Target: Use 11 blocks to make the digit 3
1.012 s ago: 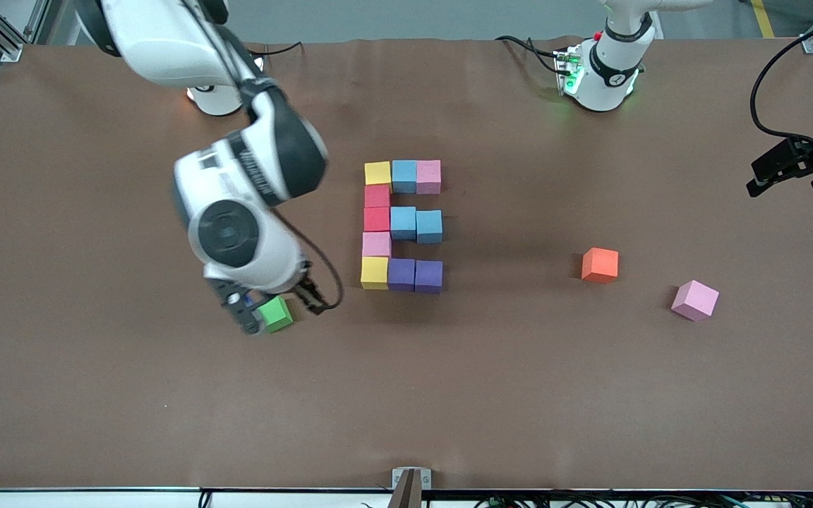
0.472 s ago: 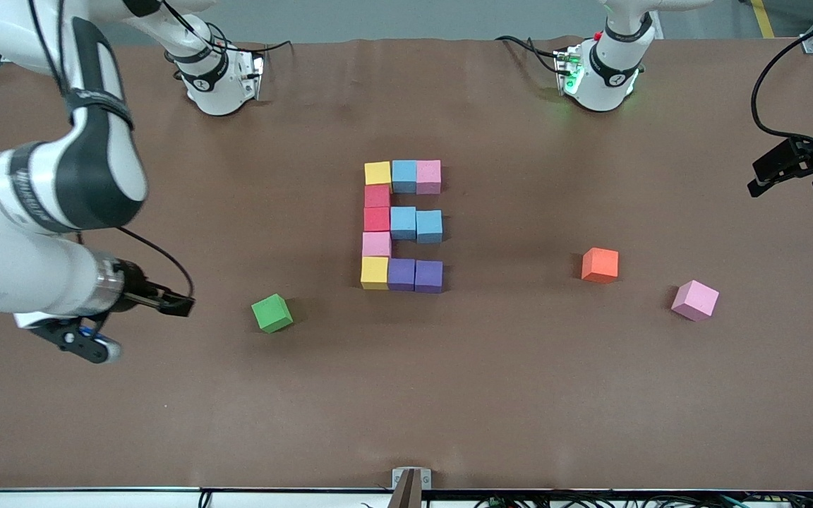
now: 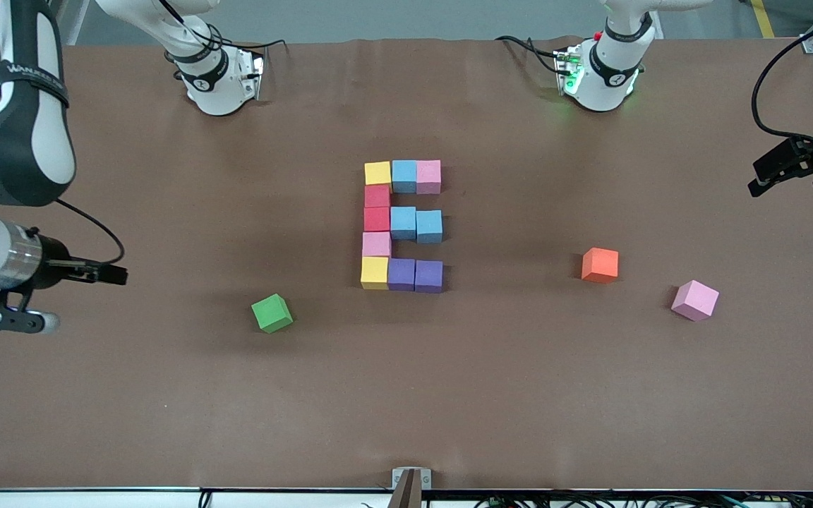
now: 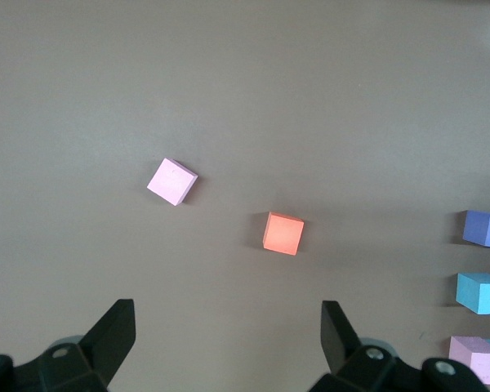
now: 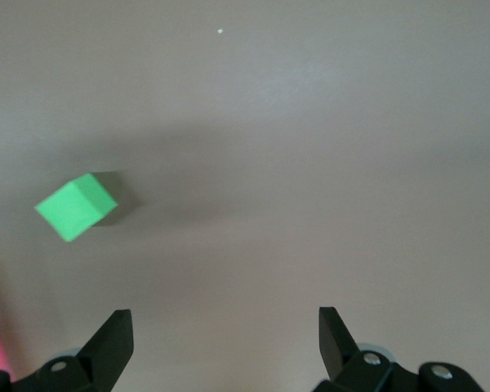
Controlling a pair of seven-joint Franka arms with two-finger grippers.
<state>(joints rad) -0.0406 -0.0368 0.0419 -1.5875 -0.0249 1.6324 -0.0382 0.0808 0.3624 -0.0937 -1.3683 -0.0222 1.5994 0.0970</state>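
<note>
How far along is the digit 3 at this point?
Looks done: the digit 3 stands as eleven touching cubes, three bars on one column. In hand: nothing; the right gripper and left gripper are open and empty at their own table ends. Left: apparently nothing; the green cube, orange cube and a loose pink cube lie apart.

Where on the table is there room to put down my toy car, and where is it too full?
Bare brown table runs all along the front camera's edge, nearer than the green cube and loose pink cube. More room lies between the digit 3 and the orange cube. The digit's tight notches are crowded.
</note>
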